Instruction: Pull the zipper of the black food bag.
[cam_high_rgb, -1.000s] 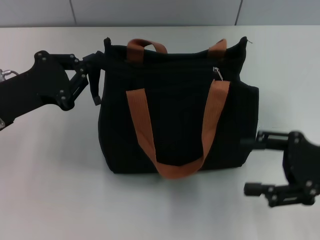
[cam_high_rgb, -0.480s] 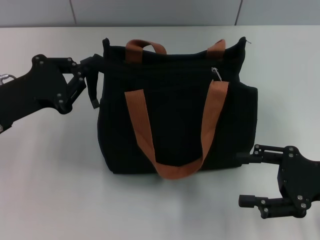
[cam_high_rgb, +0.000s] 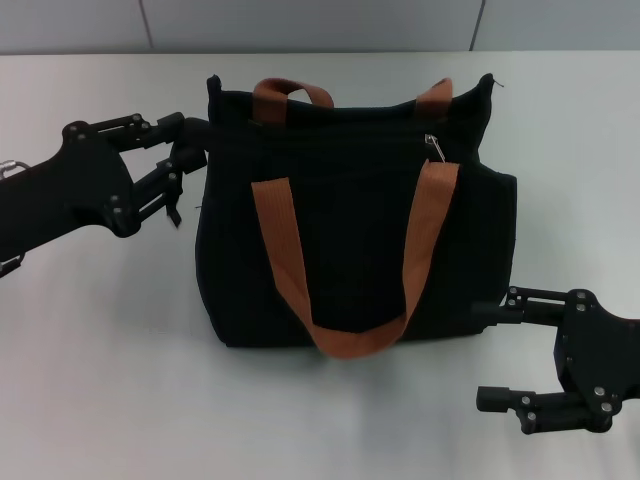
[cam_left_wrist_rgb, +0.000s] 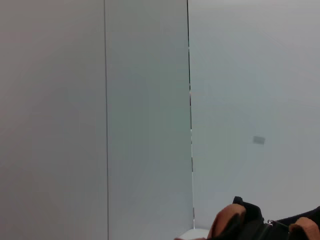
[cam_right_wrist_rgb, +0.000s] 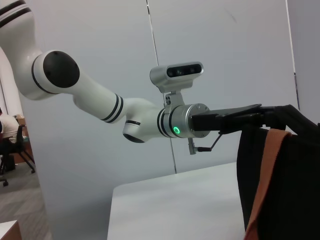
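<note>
Black boxy fabric food bag with rust-orange webbing handles upright mid white desk. Small silver zipper pull near top edge, toward bag's right end. Left gripper at bag's upper-left corner, opening to let go of fabric. Right gripper spread wide, empty, low beside bag's right bottom corner. Next, likely: back left gripper away from bag.

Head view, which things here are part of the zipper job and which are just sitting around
Part of the job:
- black food bag
- zipper, near the bag's top edge
- left gripper, at the bag's upper left corner

Not part of it:
- orange straps
- table
- right gripper, open, low beside the bag's right side
</note>
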